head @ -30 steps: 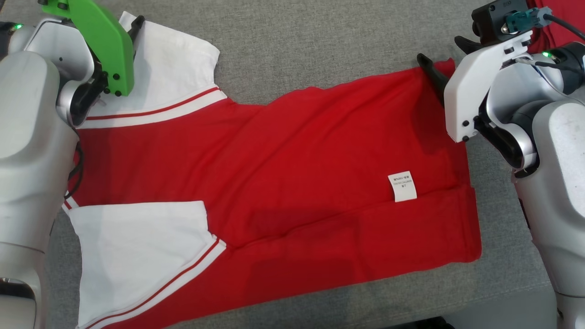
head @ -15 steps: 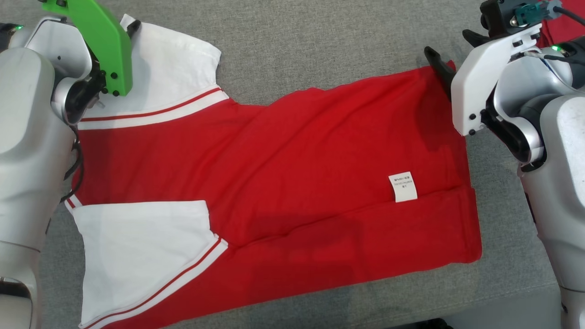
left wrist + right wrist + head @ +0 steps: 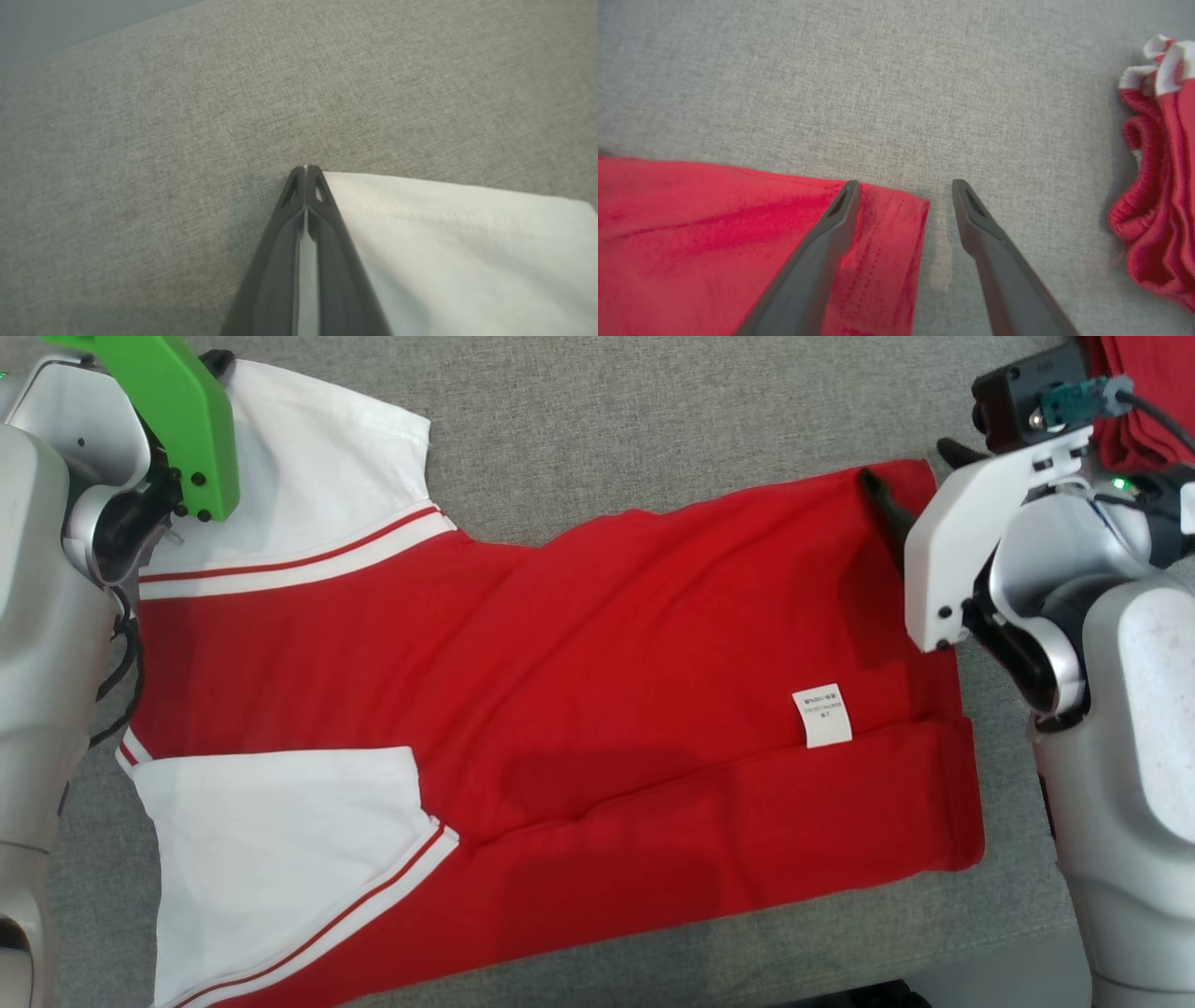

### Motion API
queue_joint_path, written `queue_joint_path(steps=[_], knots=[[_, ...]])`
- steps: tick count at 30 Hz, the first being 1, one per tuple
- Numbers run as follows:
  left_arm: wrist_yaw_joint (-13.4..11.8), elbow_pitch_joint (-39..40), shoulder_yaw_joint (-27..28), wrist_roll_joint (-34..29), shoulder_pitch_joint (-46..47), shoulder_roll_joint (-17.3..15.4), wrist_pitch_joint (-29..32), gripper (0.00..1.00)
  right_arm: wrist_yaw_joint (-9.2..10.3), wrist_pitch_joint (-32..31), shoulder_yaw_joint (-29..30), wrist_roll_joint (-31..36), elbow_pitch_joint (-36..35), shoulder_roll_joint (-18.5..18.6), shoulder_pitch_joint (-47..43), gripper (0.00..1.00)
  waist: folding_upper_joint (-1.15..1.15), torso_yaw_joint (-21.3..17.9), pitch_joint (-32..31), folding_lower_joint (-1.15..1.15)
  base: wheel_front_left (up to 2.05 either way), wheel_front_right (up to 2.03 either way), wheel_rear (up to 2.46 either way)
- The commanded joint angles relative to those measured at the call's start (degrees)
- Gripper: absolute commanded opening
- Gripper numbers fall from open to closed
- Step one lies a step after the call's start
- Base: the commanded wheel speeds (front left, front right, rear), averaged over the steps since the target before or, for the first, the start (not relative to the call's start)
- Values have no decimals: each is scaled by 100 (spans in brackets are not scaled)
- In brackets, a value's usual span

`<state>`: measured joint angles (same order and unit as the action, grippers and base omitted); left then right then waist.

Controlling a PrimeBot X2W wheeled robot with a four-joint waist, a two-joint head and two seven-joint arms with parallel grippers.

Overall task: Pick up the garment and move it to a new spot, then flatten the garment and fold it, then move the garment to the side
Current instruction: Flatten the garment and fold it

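Garment (image 3: 597, 663) lies spread flat on the grey woven surface (image 3: 653, 420). Left gripper (image 3: 306, 171) is pressed together, pinching the corner of the far white sleeve (image 3: 444, 242). Right gripper (image 3: 906, 184) is spread, straddling the red hem corner; a crumpled red-and-white bundle (image 3: 1157, 186) lies apart beyond it.

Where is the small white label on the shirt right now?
In the head view, the label lies on the red part of the shirt, toward the robot's right, just above a crease and below the open right pincer.
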<state>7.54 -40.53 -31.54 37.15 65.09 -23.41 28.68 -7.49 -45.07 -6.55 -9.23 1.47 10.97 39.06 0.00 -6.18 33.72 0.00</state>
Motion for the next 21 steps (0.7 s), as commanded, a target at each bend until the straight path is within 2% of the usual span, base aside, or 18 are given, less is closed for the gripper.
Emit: queue_joint_path(steps=[1, 8, 13, 20, 21], knots=[[-17, -9, -32, 38, -79, -67, 43, 0, 1, -43, 63, 85, -189, -72, -276, 100, 0, -15, -11, 0, 0, 0, 0], [-49, 82, -28, 83, -143, -123, 38, 0, 1, 111, 399, 326, -779, -278, -775, 100, 0, -72, -42, 0, 0, 0, 0], [-46, 122, -38, 92, -147, -149, 29, 0, 1, 152, 471, 403, -783, -382, -684, 100, 0, -79, -41, 0, 0, 0, 0], [-96, 198, -79, 90, -163, -211, 83, 0, 1, -481, 395, 318, -371, -436, -291, 100, 0, -67, -50, 0, 0, 0, 0], [-101, 207, -88, 91, -160, -211, 89, 0, 1, -562, 389, 302, -322, -430, -243, 95, 0, -62, -50, 0, 0, 0, 0]])
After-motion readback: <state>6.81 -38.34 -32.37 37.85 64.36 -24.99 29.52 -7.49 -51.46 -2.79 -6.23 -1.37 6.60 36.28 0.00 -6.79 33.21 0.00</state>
